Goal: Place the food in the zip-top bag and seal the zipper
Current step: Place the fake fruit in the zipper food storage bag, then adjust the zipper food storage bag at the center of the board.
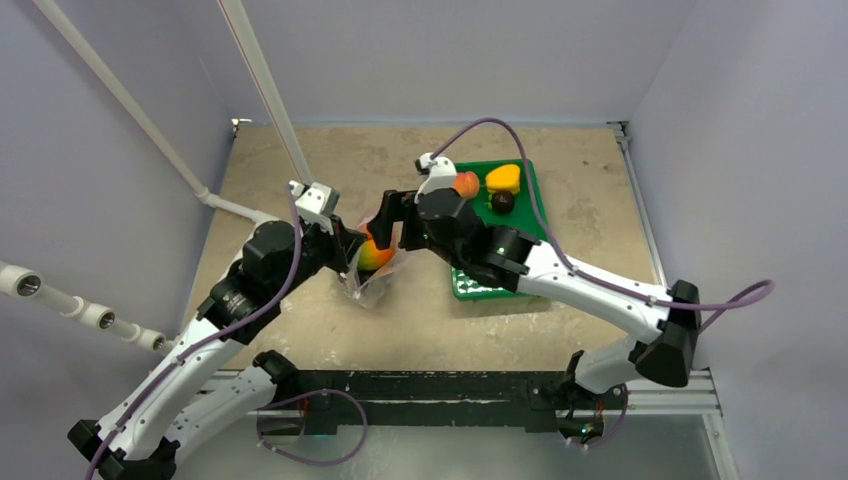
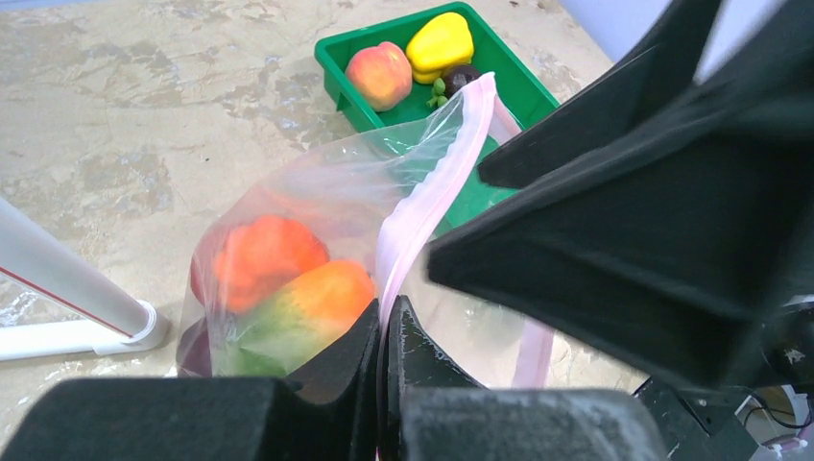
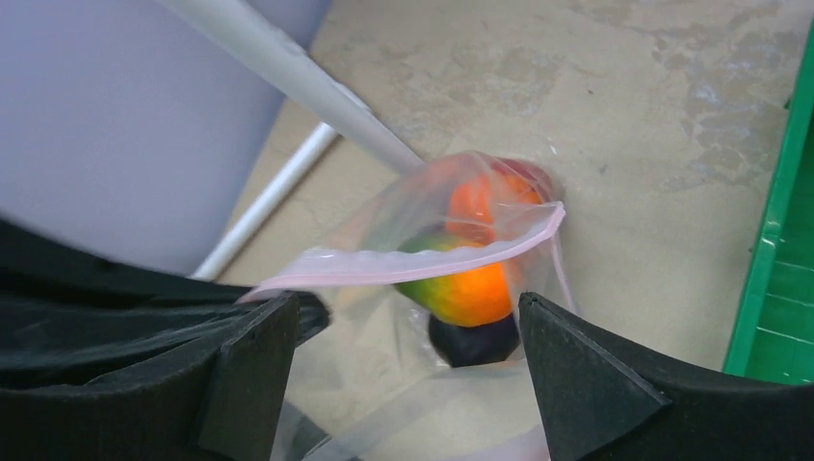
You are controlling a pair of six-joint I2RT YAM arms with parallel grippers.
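White links (image 1: pixel 600 288), black joints (image 1: pixel 270 250) and purple cables (image 1: pixel 735 296), with the left gripper (image 2: pixel 386 322) and right gripper (image 3: pixel 403 307) matte black.

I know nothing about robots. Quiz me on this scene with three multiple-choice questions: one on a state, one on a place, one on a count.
1. The left gripper is: A) wide open B) shut on the pink zipper strip of the clear crinkly plastic bag C) half open, holding nothing.
2. The yellow toy pepper lies: A) in the bag B) on the tabletop C) in the green ribbed plastic tray.
3. Toy foods in the tray: A) one B) three C) six.
Answers: 1 B, it pinches the strip; 2 C, it sits beside the peach-coloured toy fruit; 3 B, pepper, peach and a dark fruit.
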